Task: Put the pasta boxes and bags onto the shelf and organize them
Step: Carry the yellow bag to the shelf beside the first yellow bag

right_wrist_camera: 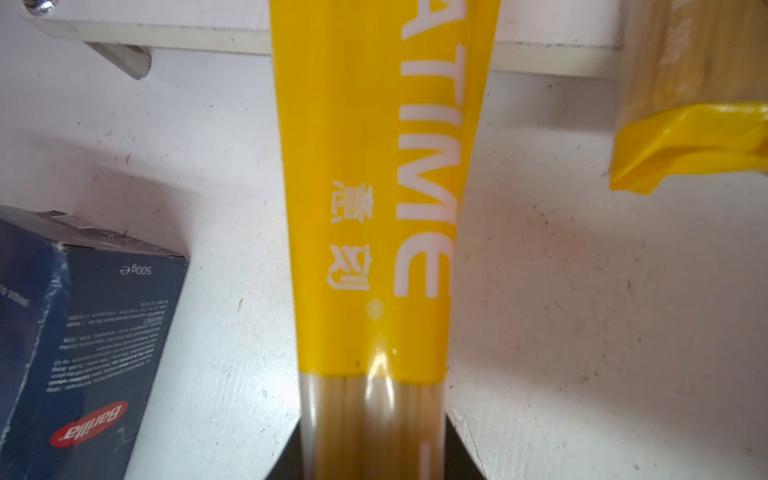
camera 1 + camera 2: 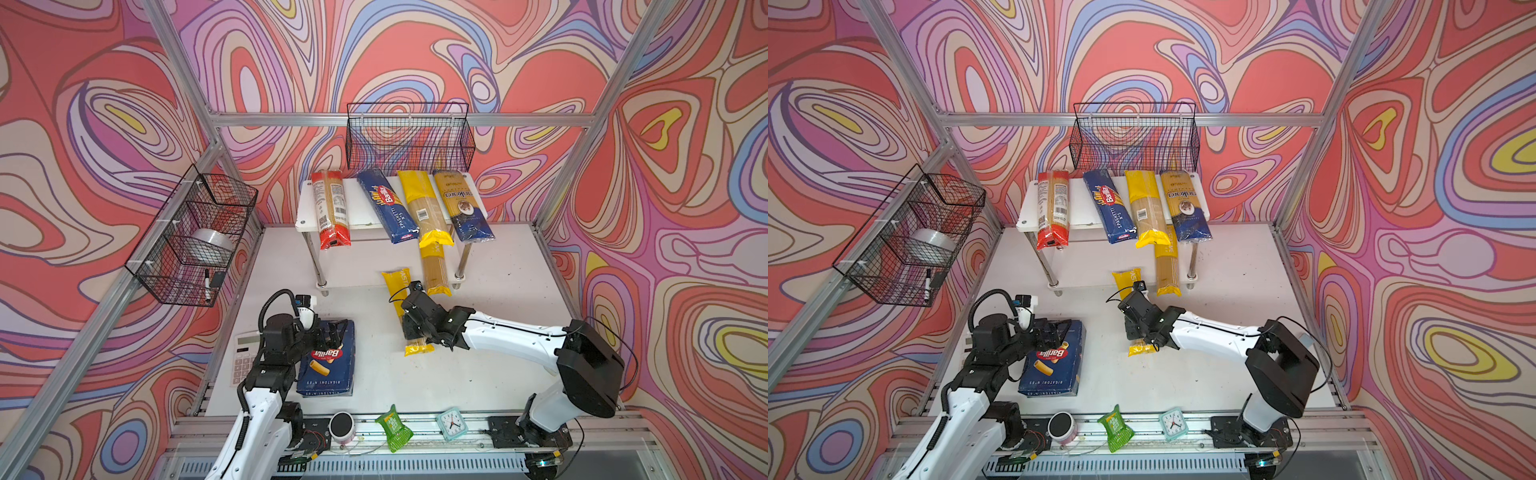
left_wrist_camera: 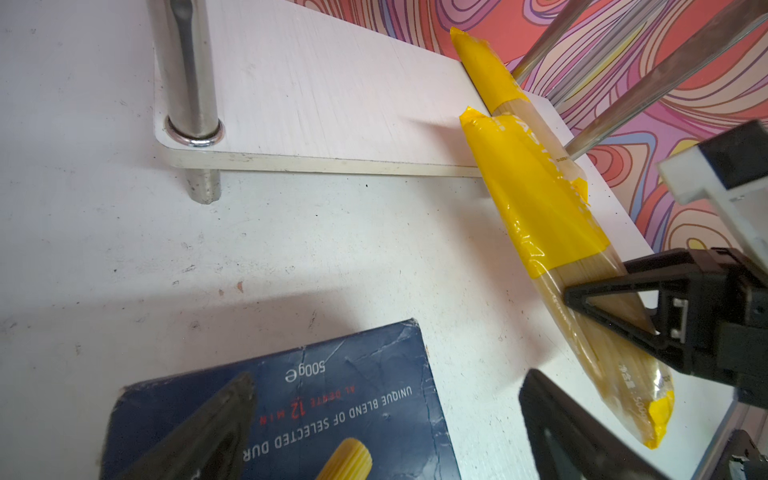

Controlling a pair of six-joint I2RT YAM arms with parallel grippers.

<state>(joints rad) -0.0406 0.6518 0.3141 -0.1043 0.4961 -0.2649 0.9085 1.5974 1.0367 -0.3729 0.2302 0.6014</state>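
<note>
A yellow spaghetti bag (image 2: 397, 284) is held lengthwise above the surface (image 2: 374, 386) in front of the shelf (image 2: 357, 208). Its far end crosses the lower tier's front edge; whether that end rests on the board or hangs just above it is hard to tell. The right end effector (image 2: 410, 326) is clamped across the bag's clear middle part.

Just beside that far end, a second yellow bag (image 2: 434, 270) lies on the lower tier and sticks out past the edge. To the left of both bags the lower board is bare as far as the chrome leg (image 2: 316, 257).

On the top tier a red bag (image 2: 330, 208), a narrow blue box (image 2: 386, 205), a third yellow bag (image 2: 422, 208) and a gold and blue bag (image 2: 461, 203) lie side by side, overhanging the front.

The wide blue box (image 2: 328, 370) lies flat well to the left, with bare surface between it and the held bag. The left end effector (image 2: 332, 328) hovers over the box's far end, fingers spread, gripping nothing.
</note>
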